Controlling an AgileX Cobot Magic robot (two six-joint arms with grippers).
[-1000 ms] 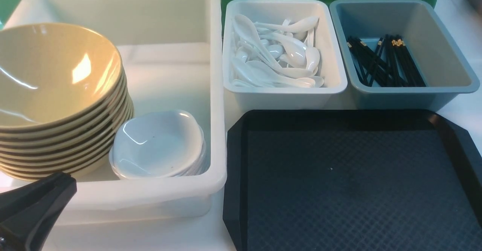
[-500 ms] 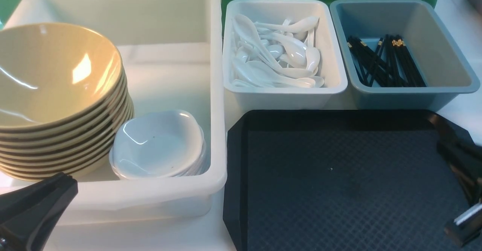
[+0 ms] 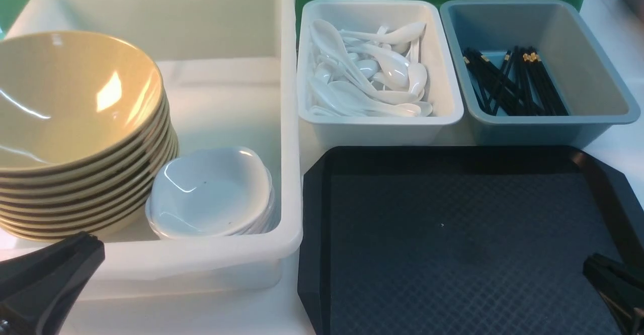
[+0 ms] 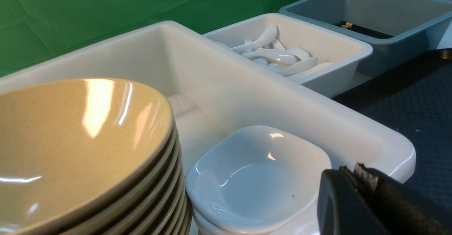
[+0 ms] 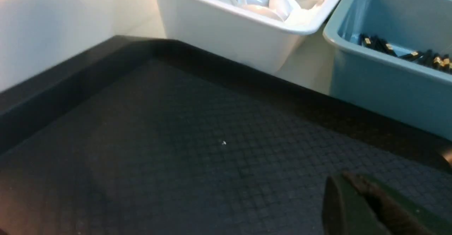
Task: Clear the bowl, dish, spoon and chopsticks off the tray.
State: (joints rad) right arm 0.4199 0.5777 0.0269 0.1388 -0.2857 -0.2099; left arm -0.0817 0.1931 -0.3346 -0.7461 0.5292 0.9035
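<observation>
Now we see the tray (image 3: 453, 234) lying at the front right of the table, its diamond-textured floor bare in the front view and in the right wrist view (image 5: 176, 139). Beyond it stand two bins side by side: a white bin (image 3: 377, 123) heaped with spoons (image 3: 367, 73), and to its right a blue bin (image 3: 548, 123) holding chopsticks (image 3: 513, 81), black with gold bands. Both bins sit just beside the tray's far rim.

To the tray's left, close against it, is the tub (image 3: 287, 174). Inside it, on its left, bowls (image 3: 65, 103) are nested in a tall stack, the top one tilted toward us and glossy. Touching that stack on its right is a short stack of dishes (image 3: 211, 189), white and rounded-square, near the tub's front wall.

Our left gripper (image 3: 45, 279) hangs at the front left, just outside the tub's front wall; in the left wrist view its jaws are pressed together with nothing between them (image 4: 367, 192). Our right gripper (image 3: 611, 287) shows only as a dark tip over the tray's front right corner. In the right wrist view (image 5: 367, 206) its jaws look nearly together, yet we cannot tell for sure; nothing is pinched in them.
</observation>
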